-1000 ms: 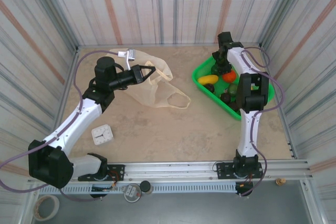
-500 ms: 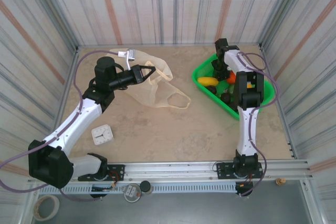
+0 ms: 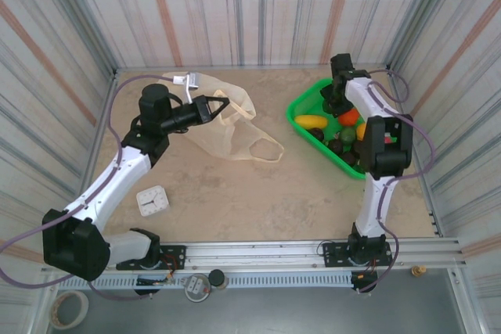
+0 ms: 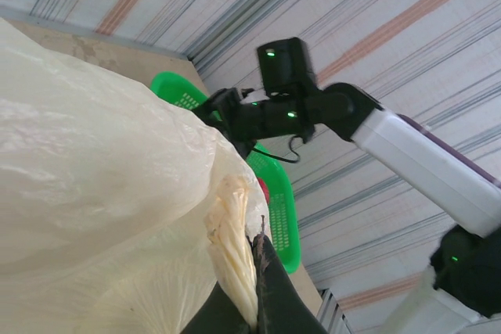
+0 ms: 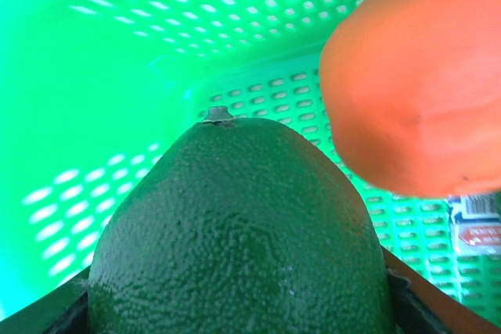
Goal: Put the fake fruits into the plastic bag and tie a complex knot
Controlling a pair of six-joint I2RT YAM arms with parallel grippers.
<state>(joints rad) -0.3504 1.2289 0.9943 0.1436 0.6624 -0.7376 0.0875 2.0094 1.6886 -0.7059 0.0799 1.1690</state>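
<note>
**Bag pinched, avocado straddled**

The left end effector (image 3: pixel 221 107) was clamped tight on the plastic bag (image 3: pixel 235 138), just left of the middle of the desk (image 3: pixel 274 193). The right end effector (image 3: pixel 332 107) straddled a green avocado (image 5: pixel 243 232) in the basket (image 3: pixel 301 103), far right; gripped or not, couldn't tell.

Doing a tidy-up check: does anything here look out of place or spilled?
Nothing spilled; the fruits lie in the basket. Only a small white square thing on the table near the left arm looks stray.
</note>
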